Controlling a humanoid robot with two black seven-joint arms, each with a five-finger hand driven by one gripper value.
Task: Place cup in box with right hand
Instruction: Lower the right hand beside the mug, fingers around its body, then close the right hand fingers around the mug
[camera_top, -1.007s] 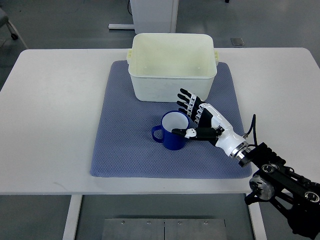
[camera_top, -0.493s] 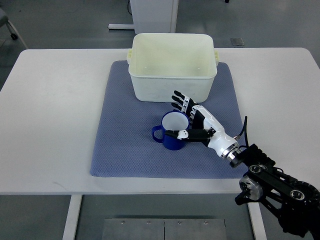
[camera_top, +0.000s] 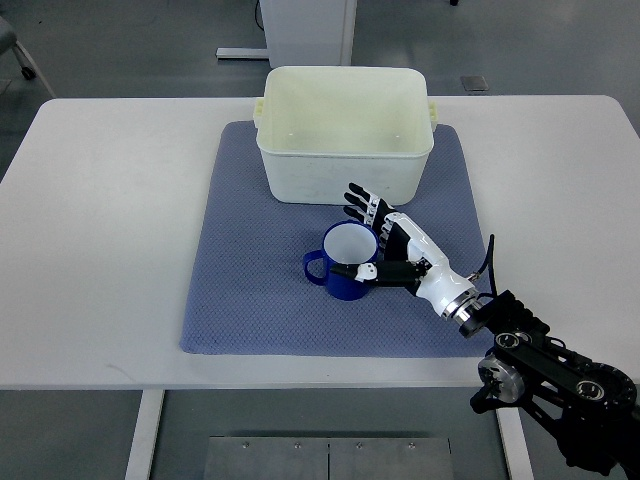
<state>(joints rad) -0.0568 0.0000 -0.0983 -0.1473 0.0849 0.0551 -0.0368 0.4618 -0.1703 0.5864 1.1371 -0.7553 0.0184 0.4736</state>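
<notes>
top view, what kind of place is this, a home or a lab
Most likely a lab or test room: a plain white table on a grey floor, a blue mat laid out as a work area, and a robot's right hand at a blue cup.

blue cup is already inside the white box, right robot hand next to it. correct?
No. The top view shows the blue cup standing on the blue mat, in front of the white box, not inside it. The right robot hand is indeed next to it.

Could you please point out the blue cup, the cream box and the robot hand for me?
blue cup (camera_top: 343, 282): top view, on its outer front wall.
cream box (camera_top: 345, 172): top view, on its near outer wall.
right robot hand (camera_top: 395, 245): top view, on the palm's back.
</notes>
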